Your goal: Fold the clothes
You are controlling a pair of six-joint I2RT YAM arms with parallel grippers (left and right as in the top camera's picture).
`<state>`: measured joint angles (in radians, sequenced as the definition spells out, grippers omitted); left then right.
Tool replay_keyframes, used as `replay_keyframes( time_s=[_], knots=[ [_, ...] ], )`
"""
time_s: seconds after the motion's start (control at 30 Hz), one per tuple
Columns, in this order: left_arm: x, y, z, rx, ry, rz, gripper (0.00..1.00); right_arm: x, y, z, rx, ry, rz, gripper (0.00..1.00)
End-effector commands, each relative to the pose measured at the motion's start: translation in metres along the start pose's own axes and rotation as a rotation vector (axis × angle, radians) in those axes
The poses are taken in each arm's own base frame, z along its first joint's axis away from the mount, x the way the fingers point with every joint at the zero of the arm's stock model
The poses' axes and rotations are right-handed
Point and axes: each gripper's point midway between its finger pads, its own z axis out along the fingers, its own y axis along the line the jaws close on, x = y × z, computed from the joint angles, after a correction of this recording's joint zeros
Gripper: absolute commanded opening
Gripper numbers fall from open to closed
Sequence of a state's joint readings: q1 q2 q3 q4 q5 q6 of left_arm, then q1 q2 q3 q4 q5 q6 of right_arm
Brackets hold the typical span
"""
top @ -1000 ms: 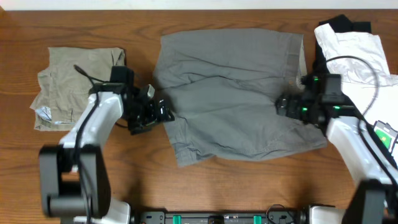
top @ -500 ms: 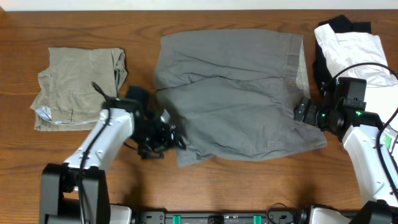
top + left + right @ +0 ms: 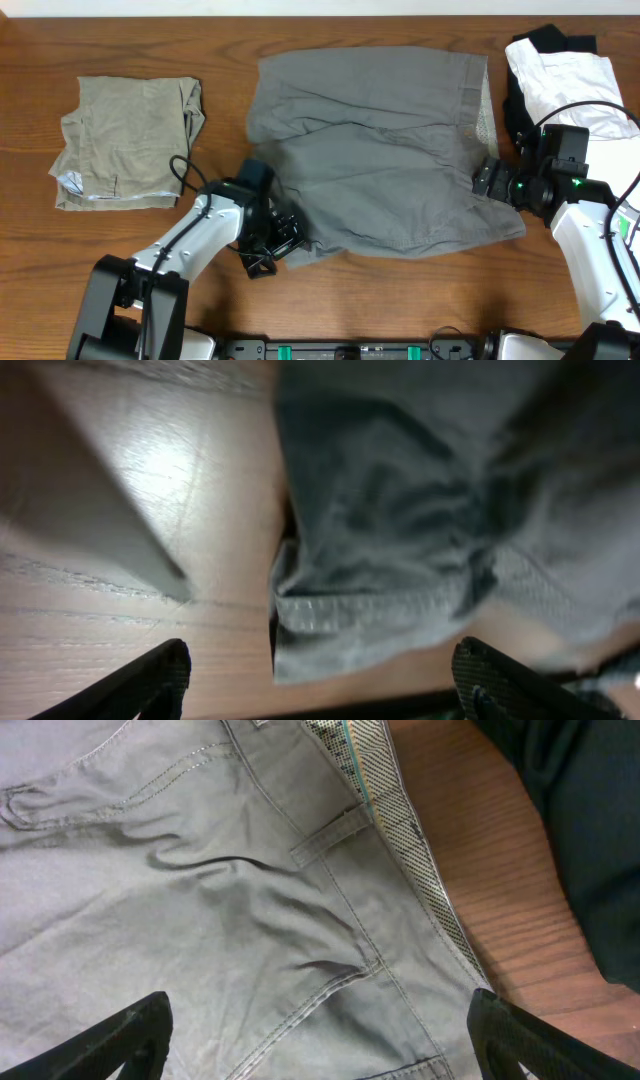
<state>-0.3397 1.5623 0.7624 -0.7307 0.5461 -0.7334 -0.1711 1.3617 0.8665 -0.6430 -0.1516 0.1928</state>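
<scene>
The clothes, a pair of mid-grey shorts (image 3: 380, 150), lie spread and creased across the middle of the table, waistband to the right with its pale speckled lining (image 3: 400, 830) showing. My left gripper (image 3: 280, 243) is at the lower-left hem corner, open. In the left wrist view that hem corner (image 3: 380, 610) lies on the wood between the spread fingers (image 3: 150, 680), untouched. My right gripper (image 3: 482, 180) hovers open over the waistband end. The right wrist view shows grey cloth (image 3: 250, 900) with a belt loop and pocket seam under the wide jaws, nothing gripped.
Folded khaki shorts (image 3: 125, 145) lie at the far left. A white garment (image 3: 570, 85) over a black one (image 3: 560, 40) sits at the right edge, close to my right arm. Bare wood table (image 3: 400, 300) runs along the front.
My left gripper has travelled toward the front along the shorts' left edge to the lower hem corner. My right gripper shifted right to the waistband, then stayed still.
</scene>
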Motion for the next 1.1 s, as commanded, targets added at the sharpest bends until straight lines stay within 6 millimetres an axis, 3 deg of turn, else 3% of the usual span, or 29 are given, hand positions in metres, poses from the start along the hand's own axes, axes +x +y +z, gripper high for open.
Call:
replay_keyframes(
  time_s=[0.0, 0.23, 0.5, 0.7, 0.97, 1.07],
  knots=[
    [-0.006, 0.004, 0.003, -0.038, -0.059, -0.154, 0.86, -0.002, -0.003, -0.001, 0.011, -0.007, -0.010, 0.93],
    [-0.008, 0.003, 0.007, -0.059, -0.106, -0.311, 0.84, -0.002, -0.003, -0.001, 0.011, -0.007, -0.010, 0.93],
    [0.016, -0.010, 0.014, -0.032, -0.017, -0.416, 0.79, -0.002, -0.003, -0.001, 0.011, -0.007, -0.009, 0.94],
    [0.020, -0.011, 0.016, -0.040, -0.014, -0.473, 0.80, -0.002, -0.003, -0.001, 0.011, -0.006, -0.009, 0.95],
    [-0.001, 0.002, 0.014, -0.085, -0.160, -0.564, 0.80, -0.002, -0.003, -0.001, 0.011, -0.007, -0.010, 0.95],
    [-0.008, -0.003, 0.014, -0.061, -0.185, -0.550, 0.80, -0.002, -0.003, -0.001, 0.011, -0.007, -0.010, 0.95]
  ],
)
